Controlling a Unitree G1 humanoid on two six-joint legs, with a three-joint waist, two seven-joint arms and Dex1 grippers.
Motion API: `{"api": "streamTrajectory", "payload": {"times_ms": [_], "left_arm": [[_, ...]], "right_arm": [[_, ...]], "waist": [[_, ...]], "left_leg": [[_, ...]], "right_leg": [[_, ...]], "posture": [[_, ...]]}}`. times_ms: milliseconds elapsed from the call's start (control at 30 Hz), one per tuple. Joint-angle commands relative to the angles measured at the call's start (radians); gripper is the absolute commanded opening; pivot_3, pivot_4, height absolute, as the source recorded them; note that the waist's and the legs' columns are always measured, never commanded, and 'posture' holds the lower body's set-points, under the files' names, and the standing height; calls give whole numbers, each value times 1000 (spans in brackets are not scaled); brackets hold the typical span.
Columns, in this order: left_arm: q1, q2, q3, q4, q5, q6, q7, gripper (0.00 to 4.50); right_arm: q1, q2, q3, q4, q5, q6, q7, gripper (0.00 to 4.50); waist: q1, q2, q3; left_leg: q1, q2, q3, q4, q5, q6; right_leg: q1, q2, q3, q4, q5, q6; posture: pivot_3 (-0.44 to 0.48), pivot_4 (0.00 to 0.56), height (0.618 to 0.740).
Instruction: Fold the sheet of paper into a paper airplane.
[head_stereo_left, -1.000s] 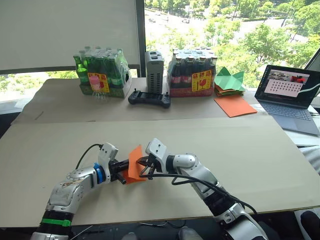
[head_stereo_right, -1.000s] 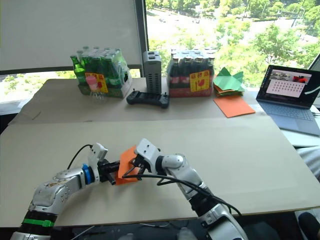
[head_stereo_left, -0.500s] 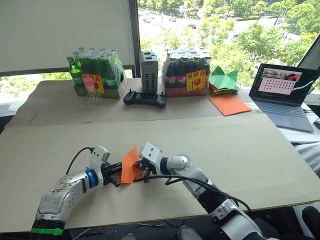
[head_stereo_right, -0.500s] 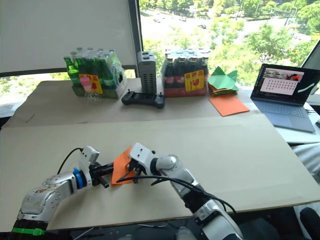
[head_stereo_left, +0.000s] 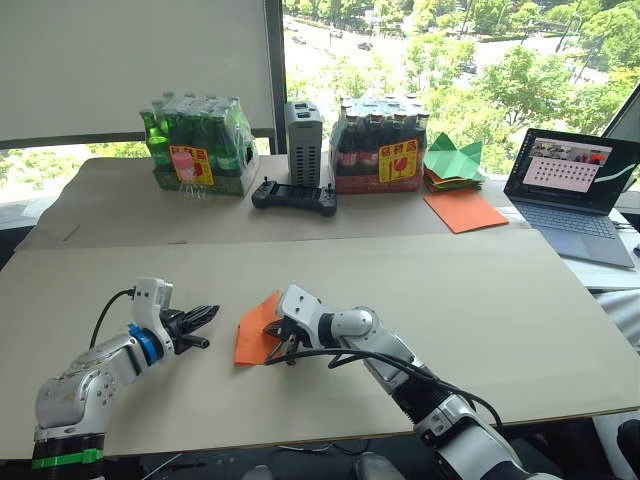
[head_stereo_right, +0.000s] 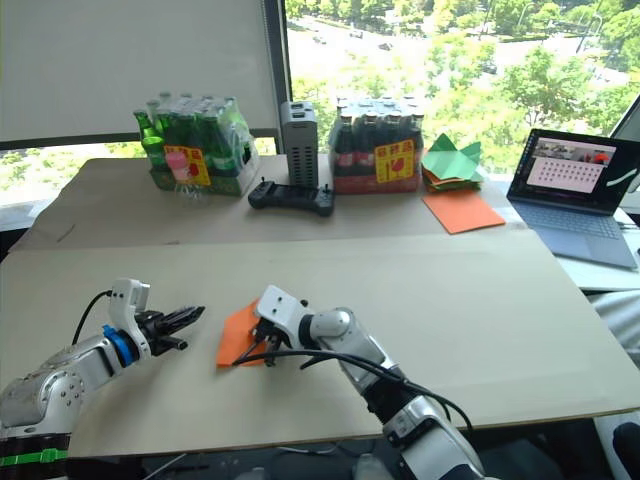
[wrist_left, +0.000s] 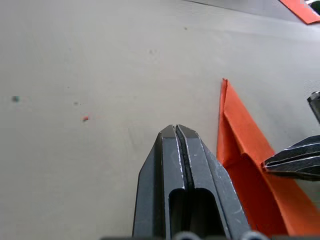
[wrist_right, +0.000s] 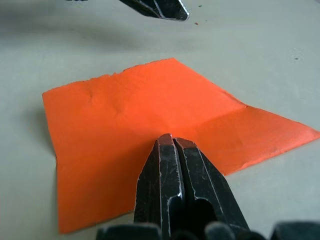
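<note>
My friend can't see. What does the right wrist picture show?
The right gripper, its black fingers shut together, presses down on the sheet of paper, bright orange and creased, lying on the tan table. The left gripper pokes in beyond it.

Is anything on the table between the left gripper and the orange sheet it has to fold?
Nothing visible. The left gripper, fingers shut, sits apart from the sheet of paper, with bare table between them. The right gripper, fingers shut, is already on the sheet.
</note>
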Motion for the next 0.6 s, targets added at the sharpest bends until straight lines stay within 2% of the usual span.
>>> {"api": "streamTrajectory", "payload": {"times_ms": [33, 200, 433, 600], "left_arm": [[-34, -15, 6, -71, -55, 35, 19, 13], [-37, -21, -38, -101, -69, 52, 7, 13], [12, 1, -134, -88, -15, 13, -39, 13], [19, 6, -162, -43, 35, -30, -55, 13]], "right_arm": [[3, 4, 5, 9, -13, -8, -2, 0], [6, 4, 2, 7, -16, -7, -7, 0], [6, 4, -4, 2, -17, -3, -15, 0], [7, 3, -6, -5, -16, 1, -19, 0]], "waist": [[0, 0, 0], [-1, 0, 0], [-1, 0, 0], [-1, 0, 0]], "left_leg": [[0, 0, 0, 0, 0, 0], [0, -1, 0, 0, 0, 0], [0, -1, 0, 0, 0, 0], [0, -1, 0, 0, 0, 0]], "right_leg": [[0, 0, 0, 0, 0, 0], [0, -1, 0, 0, 0, 0], [0, -1, 0, 0, 0, 0], [0, -1, 0, 0, 0, 0]], "posture": [[0, 150, 740], [0, 150, 740], [0, 150, 740], [0, 150, 740]]}}
